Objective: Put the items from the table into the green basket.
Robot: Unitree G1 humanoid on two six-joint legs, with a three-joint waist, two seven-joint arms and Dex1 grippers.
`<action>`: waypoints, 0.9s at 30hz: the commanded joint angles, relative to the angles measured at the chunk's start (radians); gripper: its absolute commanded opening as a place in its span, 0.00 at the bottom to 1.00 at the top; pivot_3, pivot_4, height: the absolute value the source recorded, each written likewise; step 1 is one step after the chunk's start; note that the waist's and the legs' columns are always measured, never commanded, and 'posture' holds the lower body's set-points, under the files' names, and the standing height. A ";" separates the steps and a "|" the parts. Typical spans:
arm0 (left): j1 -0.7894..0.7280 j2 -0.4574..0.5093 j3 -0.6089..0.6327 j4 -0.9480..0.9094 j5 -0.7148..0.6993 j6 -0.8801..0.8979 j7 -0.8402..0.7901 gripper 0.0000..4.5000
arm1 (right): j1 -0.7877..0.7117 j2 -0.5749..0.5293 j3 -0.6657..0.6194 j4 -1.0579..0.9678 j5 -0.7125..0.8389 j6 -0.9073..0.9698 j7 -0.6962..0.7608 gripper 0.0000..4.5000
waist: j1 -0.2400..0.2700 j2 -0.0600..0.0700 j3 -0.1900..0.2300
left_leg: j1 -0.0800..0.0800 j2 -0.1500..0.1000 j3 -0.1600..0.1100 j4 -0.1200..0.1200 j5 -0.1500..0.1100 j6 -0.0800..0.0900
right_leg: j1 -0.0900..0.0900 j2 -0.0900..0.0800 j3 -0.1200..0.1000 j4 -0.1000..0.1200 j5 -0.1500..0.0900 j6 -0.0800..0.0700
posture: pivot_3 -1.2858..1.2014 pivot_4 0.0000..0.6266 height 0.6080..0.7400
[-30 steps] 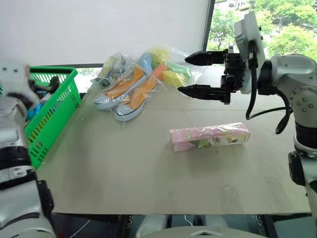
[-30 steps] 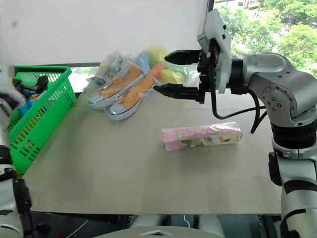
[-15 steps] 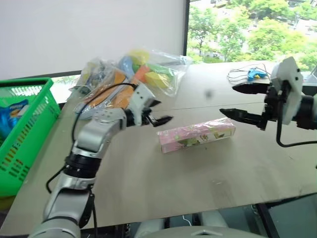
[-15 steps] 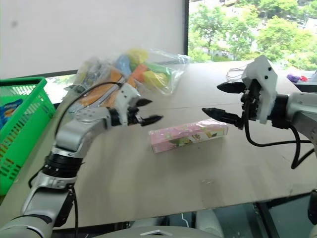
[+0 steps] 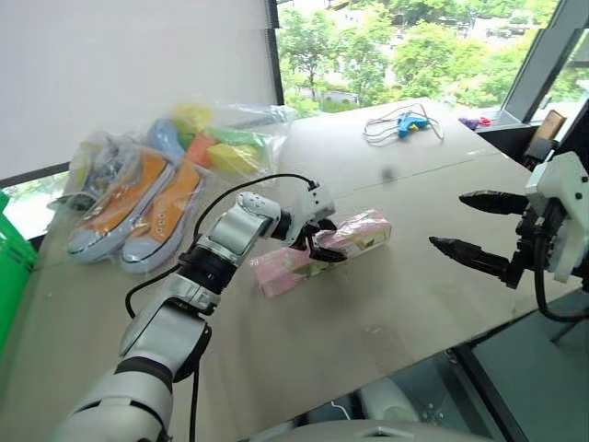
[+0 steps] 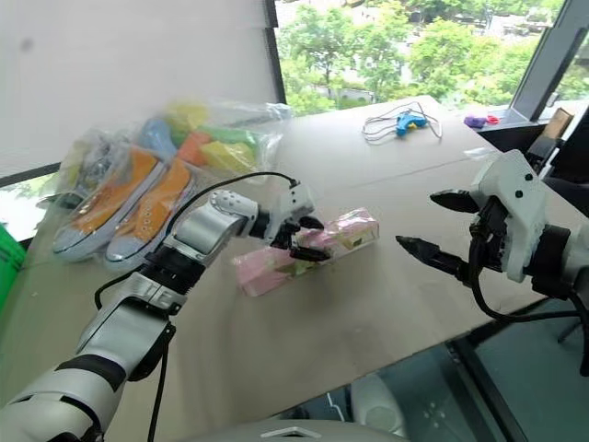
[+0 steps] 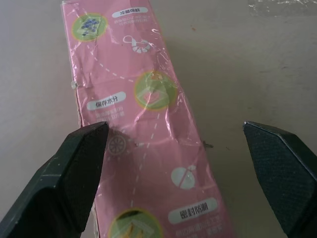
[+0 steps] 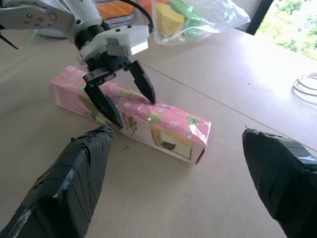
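- Left eye view: the left end effector [image 5: 324, 241] is wide open, one finger on each side of the pink box [image 5: 317, 252] lying on the surface [image 5: 405, 304].
- The right end effector [image 5: 469, 226] is open, off to the side.
- The bagged sneakers [image 5: 136, 206] lie behind.

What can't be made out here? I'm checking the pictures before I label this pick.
- Green basket: cut off by the left eye view's left edge; contents unseen.
- Pink box: cut off by the left wrist view's bottom edge, near end unseen; the left pincer straddles it, jaws open, contact unclear.
- Blue corded tool: too small for detail.
- Bagged sneakers: crinkled plastic blurs them.
- Right pincer: open, empty.
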 commanded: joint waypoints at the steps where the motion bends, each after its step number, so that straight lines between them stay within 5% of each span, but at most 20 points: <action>1: -0.001 -0.005 -0.049 0.036 0.110 -0.023 0.056 0.99 | 0.030 -0.022 -0.060 -0.026 0.038 -0.024 -0.023 1.00 | -0.010 0.000 0.000 | 0.002 0.000 -0.001 0.000 0.000 0.000 | 0.002 0.000 -0.001 0.000 -0.002 0.003 | 0.35 0.00 1.00; 4: 0.016 -0.005 -0.065 0.040 0.185 -0.053 0.117 0.99 | 0.051 -0.027 -0.050 -0.027 0.037 -0.049 -0.034 1.00 | -0.014 0.003 -0.001 | 0.012 0.000 -0.001 -0.001 -0.001 0.001 | 0.014 0.000 -0.001 -0.005 -0.006 0.009 | 0.35 0.00 1.00; 9: 0.021 0.001 -0.003 -0.001 0.204 -0.021 0.174 0.99 | 0.072 -0.037 -0.033 -0.017 0.030 -0.089 -0.025 1.00 | -0.010 0.003 -0.002 | 0.011 0.000 -0.001 -0.001 -0.002 0.000 | 0.016 0.000 -0.001 -0.009 -0.004 0.011 | 0.37 0.00 1.00; 15: 0.112 0.058 -0.070 -0.020 0.301 -0.076 0.197 0.99 | 0.080 -0.047 0.027 0.015 -0.011 -0.146 0.000 1.00 | -0.009 0.006 -0.004 | 0.011 0.000 -0.001 -0.002 -0.003 0.004 | 0.015 0.000 -0.001 -0.010 -0.004 0.011 | 0.38 0.00 1.00; 27: 0.141 0.062 0.075 -0.116 0.201 0.233 0.213 0.99 | 0.095 -0.070 0.090 0.040 -0.038 -0.203 0.061 1.00 | 0.002 0.009 -0.006 | 0.012 0.001 -0.001 -0.002 -0.003 0.004 | 0.015 0.003 0.001 -0.011 -0.004 0.011 | 0.41 0.00 1.00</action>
